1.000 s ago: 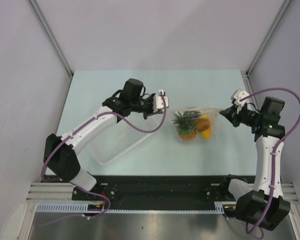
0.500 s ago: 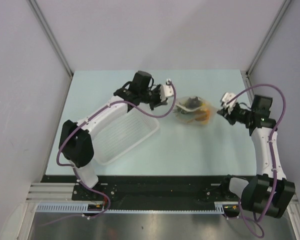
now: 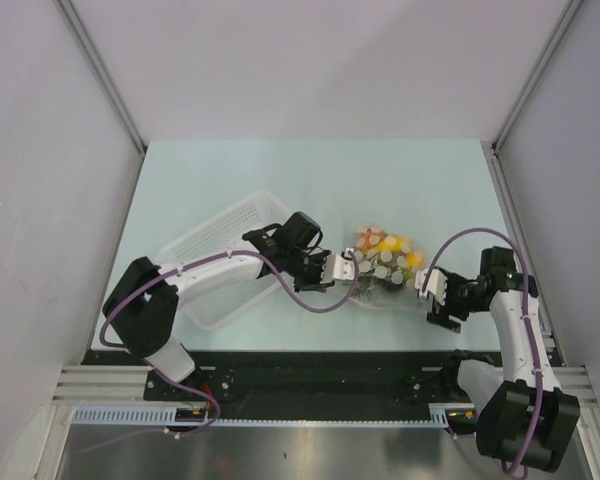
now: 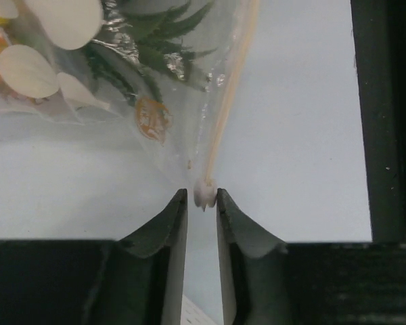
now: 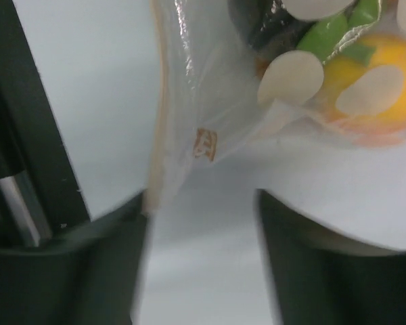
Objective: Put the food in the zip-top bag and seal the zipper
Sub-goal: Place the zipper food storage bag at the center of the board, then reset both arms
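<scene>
The zip-top bag (image 3: 388,288) lies on the table near the front edge, clear with white dots, and holds the food (image 3: 380,252): green pineapple leaves (image 4: 145,30) and a yellow-orange fruit (image 5: 369,81). My left gripper (image 3: 342,270) is at the bag's left end. Its jaws (image 4: 201,194) stand slightly apart, with the white end of the zipper (image 4: 229,101) between the tips. At the bag's right end my right gripper (image 3: 432,297) is wide open (image 5: 203,203). The zipper strip (image 5: 157,101) rests against one of its fingers (image 5: 115,237).
The white perforated basket (image 3: 215,255) sits left of the bag, under my left arm. A black rail (image 3: 320,370) runs along the table's near edge, close to both grippers. Grey walls close in the table on three sides.
Both grippers have carried the bag from mid-table toward the near edge. Both were shut on its ends; now the right jaws are wide apart and the left have parted a little.
</scene>
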